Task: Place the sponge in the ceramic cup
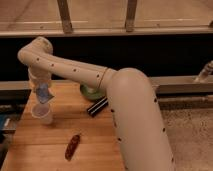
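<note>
The light-blue sponge [44, 93] hangs just above the off-white ceramic cup [42, 114], which stands upright near the left side of the wooden table [90, 145]. My gripper [42, 90] points down at the end of the long beige arm and is shut on the sponge. The sponge's lower edge is close to the cup's rim, almost straight over it. The arm sweeps in from the lower right and hides part of the table behind it.
A green bowl [89, 92] sits at the back of the table, mostly hidden by the arm. Just in front of it lies a black ridged bar [97, 106]. A red-brown elongated item [73, 146] lies toward the front. The table's left edge is close to the cup.
</note>
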You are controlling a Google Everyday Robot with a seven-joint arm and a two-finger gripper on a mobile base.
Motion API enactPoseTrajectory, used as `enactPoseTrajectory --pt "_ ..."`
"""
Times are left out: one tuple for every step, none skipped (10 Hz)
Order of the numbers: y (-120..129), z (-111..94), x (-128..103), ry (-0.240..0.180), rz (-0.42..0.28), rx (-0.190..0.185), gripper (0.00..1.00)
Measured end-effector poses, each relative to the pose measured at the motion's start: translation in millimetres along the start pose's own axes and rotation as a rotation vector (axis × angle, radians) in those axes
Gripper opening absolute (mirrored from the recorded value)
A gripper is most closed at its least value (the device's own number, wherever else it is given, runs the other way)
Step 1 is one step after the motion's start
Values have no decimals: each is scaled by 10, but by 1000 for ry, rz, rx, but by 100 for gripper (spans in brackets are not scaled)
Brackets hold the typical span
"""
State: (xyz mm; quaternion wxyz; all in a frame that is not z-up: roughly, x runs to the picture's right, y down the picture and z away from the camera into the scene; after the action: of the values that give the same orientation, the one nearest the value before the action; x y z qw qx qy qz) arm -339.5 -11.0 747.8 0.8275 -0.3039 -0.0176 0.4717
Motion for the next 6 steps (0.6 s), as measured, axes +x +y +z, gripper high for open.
enactPoseTrajectory --pt "64 42 -15 4 -14 -15 14" --pt "111 74 -16 8 -21 -25 14" --pt "174 118 -9 14 -27 -39 14" --pt "216 172 14 23 -29 -52 14" --pt "246 215 28 31 -30 -63 14" --pt "264 266 43 39 -30 -73 14"
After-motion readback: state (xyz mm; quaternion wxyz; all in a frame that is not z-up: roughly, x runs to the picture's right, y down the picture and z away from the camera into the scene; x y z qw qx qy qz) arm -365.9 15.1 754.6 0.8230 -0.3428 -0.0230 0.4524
